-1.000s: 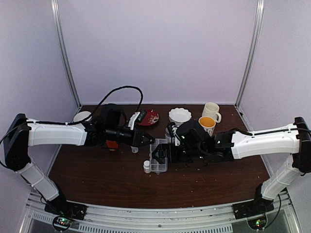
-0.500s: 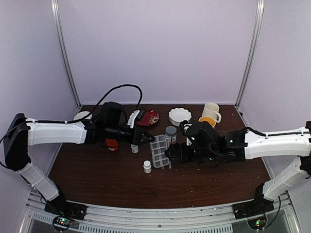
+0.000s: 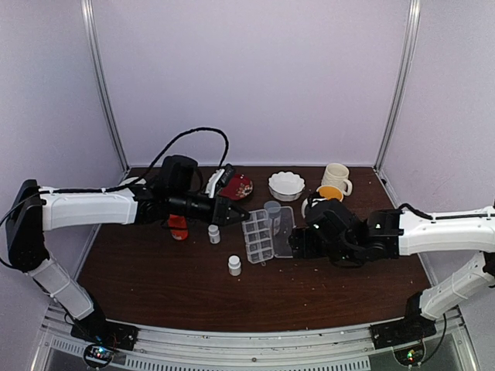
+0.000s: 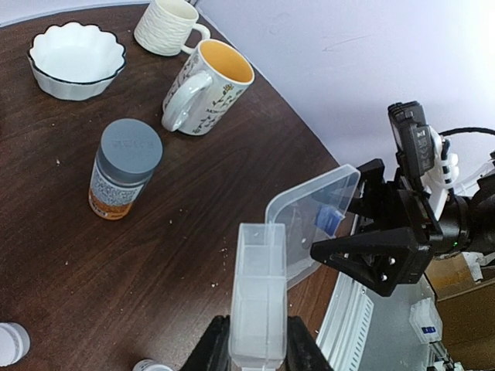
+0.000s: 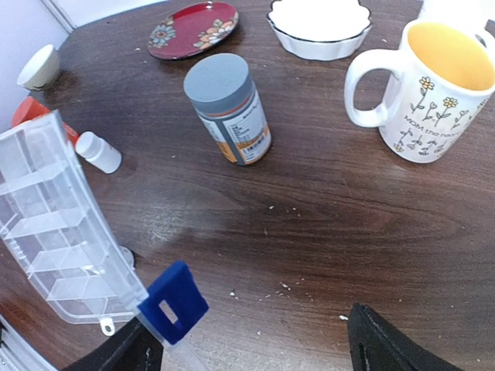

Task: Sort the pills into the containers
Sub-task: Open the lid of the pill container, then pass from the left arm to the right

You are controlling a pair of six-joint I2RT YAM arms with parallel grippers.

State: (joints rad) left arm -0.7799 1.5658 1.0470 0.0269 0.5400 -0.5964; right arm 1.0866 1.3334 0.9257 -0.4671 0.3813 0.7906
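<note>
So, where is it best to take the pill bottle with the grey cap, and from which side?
Take the pill bottle across its labelled body just under the grey cap, coming from above, I would say. It stands upright with bare table on both sides, while the organizer box and its open lid lie on its near side.

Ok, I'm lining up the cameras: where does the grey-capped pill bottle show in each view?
Top external: grey-capped pill bottle, table centre.
Left wrist: the bottle, left of centre.
Right wrist: the bottle, upper middle.
Shared landmark: yellow-lined mug, to the bottle's right everywhere.
</note>
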